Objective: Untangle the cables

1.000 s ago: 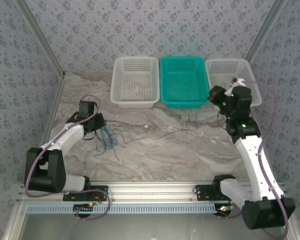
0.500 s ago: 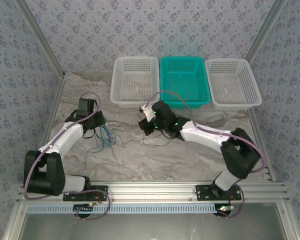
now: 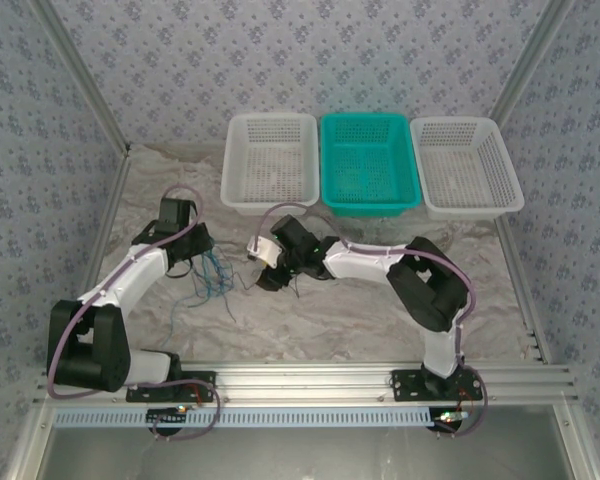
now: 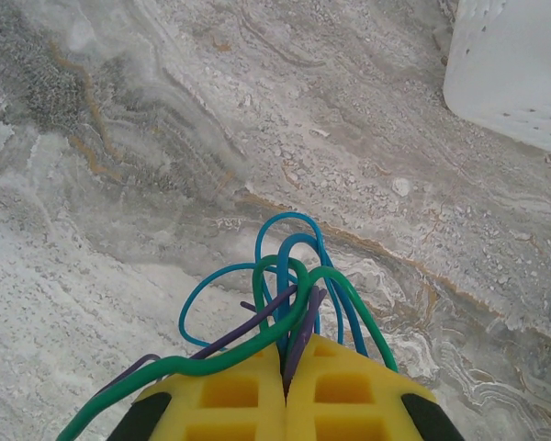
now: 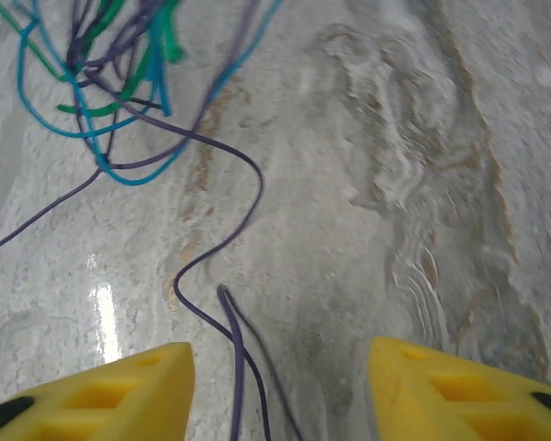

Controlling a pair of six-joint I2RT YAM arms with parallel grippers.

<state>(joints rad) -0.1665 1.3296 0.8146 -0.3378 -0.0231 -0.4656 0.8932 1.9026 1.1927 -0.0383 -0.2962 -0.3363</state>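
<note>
The cables [image 3: 214,276] lay as a loose knot of thin, limp strands on the left part of the table [image 3: 360,310]. The left wrist view showed the blue cable [image 4: 290,217] rising in rounded loops, crossed by the green cable [image 4: 176,367] and the dark cable [image 4: 248,323]. All three were pinched between the closed yellow pads of the left claw [image 4: 285,372]. In the right wrist view the dark cable snaked alone across the glossy marbled surface. It ran between the wide-parted fingers of the right claw [image 5: 280,390], which held nothing. A perforated white basket [image 3: 270,160], a teal basket [image 3: 368,160] and a second white basket [image 3: 467,165] lined the far edge.
</note>
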